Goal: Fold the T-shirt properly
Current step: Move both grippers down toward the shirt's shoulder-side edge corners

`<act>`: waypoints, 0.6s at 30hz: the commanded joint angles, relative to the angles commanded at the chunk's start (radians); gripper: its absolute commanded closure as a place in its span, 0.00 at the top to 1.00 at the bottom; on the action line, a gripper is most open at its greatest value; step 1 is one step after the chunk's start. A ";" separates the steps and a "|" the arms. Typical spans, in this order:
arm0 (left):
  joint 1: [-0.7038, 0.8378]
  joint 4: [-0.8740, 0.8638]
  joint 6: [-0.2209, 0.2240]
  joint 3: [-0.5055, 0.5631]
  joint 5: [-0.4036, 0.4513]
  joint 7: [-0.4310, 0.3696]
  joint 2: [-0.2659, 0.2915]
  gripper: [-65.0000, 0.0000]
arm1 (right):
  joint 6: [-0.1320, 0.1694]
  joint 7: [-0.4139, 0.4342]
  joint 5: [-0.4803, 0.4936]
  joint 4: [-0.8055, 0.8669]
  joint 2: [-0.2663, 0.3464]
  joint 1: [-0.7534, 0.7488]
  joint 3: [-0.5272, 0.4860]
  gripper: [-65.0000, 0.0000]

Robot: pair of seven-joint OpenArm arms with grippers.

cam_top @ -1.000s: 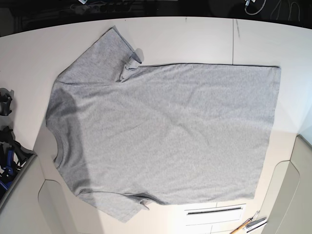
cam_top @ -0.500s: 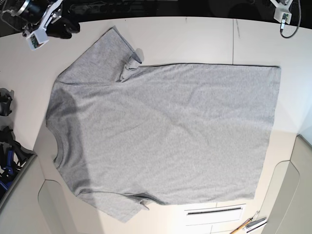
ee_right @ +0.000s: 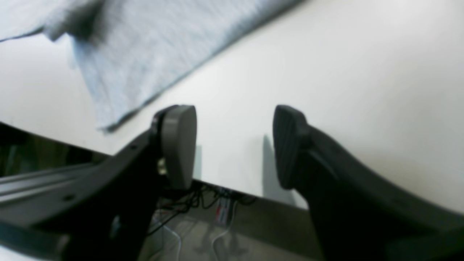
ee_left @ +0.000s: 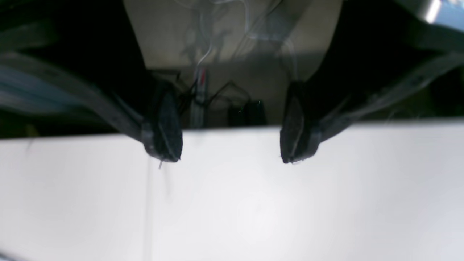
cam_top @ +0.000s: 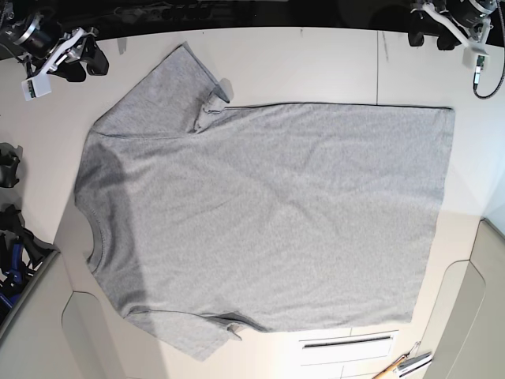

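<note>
Nothing readable turned up in any of the views, honestly. The T-shirt point(cam_top: 268, 213) lay with a plain grey side up, no print or tag text showing. The white table point(cam_top: 316, 63) carried no markings I could read (both wrist views were blurry anyway), and the small white blocks on the arms showed no legible labels.

**Robotics lab bench**

A lab or test workspace is suggested: a plain white table point(cam_top: 316, 63) is flanked by clamped fixtures point(cam_top: 12, 237), loose cables point(ee_right: 203, 203) are seen beneath its edge, and hand tools point(cam_top: 406, 365) are left at one corner
</note>
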 joint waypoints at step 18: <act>-0.320 -0.357 0.022 0.000 -0.060 -0.013 -0.129 0.70 | 0.000 -0.011 0.012 -0.045 -0.108 0.024 -0.019 0.51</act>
